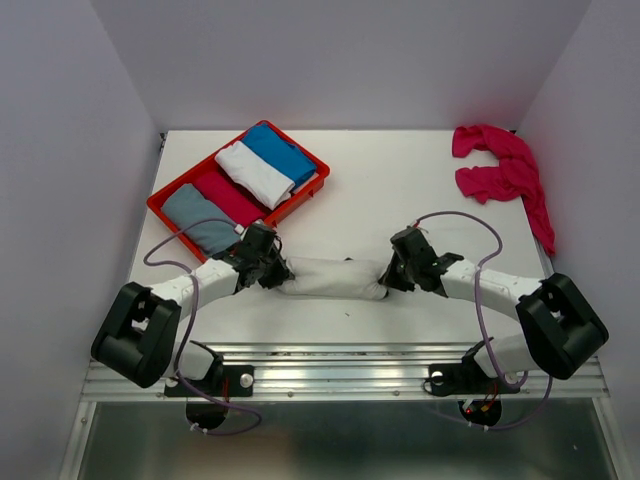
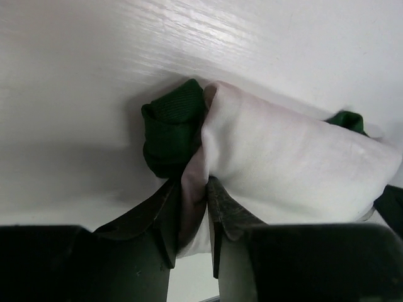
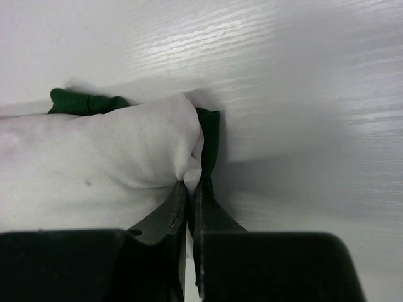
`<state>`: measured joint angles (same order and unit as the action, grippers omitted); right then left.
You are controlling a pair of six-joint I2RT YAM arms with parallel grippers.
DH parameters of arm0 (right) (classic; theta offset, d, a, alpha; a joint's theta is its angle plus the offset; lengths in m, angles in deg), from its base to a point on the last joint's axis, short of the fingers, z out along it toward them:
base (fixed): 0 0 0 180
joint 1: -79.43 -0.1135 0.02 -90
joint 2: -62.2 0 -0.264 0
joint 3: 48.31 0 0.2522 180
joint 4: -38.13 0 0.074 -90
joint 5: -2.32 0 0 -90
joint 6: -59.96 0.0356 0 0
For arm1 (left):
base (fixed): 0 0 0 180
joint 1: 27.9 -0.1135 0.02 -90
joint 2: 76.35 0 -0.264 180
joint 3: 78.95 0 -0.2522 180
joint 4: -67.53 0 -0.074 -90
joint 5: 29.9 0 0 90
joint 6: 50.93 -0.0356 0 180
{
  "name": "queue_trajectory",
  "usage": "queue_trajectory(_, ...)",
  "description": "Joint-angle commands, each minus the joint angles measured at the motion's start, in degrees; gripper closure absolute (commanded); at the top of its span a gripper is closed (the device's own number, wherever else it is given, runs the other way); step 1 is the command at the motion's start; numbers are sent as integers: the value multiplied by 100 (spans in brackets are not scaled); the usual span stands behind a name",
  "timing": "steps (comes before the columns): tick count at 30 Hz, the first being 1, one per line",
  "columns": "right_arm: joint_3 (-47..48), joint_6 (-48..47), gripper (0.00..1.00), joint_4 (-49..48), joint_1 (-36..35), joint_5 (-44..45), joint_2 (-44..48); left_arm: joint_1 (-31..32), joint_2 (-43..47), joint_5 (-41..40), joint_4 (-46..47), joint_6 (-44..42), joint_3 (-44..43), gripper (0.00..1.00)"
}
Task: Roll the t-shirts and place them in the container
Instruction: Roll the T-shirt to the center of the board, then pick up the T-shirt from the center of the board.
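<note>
Lying across the near part of the counter [image 1: 380, 190], the cream t-shirt [image 1: 335, 277] is a roll with its long axis running left to right, between the two arms. The red tray [image 1: 152, 204] at far left and a loose pink t-shirt [image 1: 500, 170] at far right sit well apart from it. The left gripper [image 1: 272, 268] is opening around white cloth at the roll's left end, beside a dark green fold. The right gripper [image 1: 392, 270] is clamped on the right end. Each arm is nearest its own end, so lifting likely needs both.
</note>
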<state>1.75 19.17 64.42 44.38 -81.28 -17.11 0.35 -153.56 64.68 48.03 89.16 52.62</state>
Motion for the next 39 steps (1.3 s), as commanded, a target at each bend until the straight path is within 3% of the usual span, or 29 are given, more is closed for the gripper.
queue_trajectory(1,-158,-342,98,1004,453,547,46,329,-137,60,-287,-201,22,61)
queue_trajectory(3,-123,-394,94,1128,516,626,108,418,-32,122,-401,-218,-21,54)
queue_trajectory(6,9,-456,85,1400,648,846,214,480,144,87,-542,-288,-74,36)
queue_trajectory(9,150,-491,76,1550,648,820,398,480,189,-79,-691,-350,-180,26)
queue_trajectory(12,290,-465,45,1620,648,653,783,480,101,-19,-692,-359,-224,25)
queue_trajectory(16,519,-456,22,1849,648,661,1154,480,66,69,-552,-315,-171,26)
queue_trajectory(23,520,-290,12,2113,648,662,1269,488,-224,412,-86,-280,-118,29)
queue_trajectory(30,264,-412,10,1762,947,39,1146,550,-602,904,345,-333,-294,43)
queue_trajectory(36,-25,-535,12,1278,1421,-674,891,533,-743,931,319,-377,-434,86)
queue_trajectory(39,-210,-544,17,1050,1527,-1025,847,532,-795,904,249,-403,-531,100)
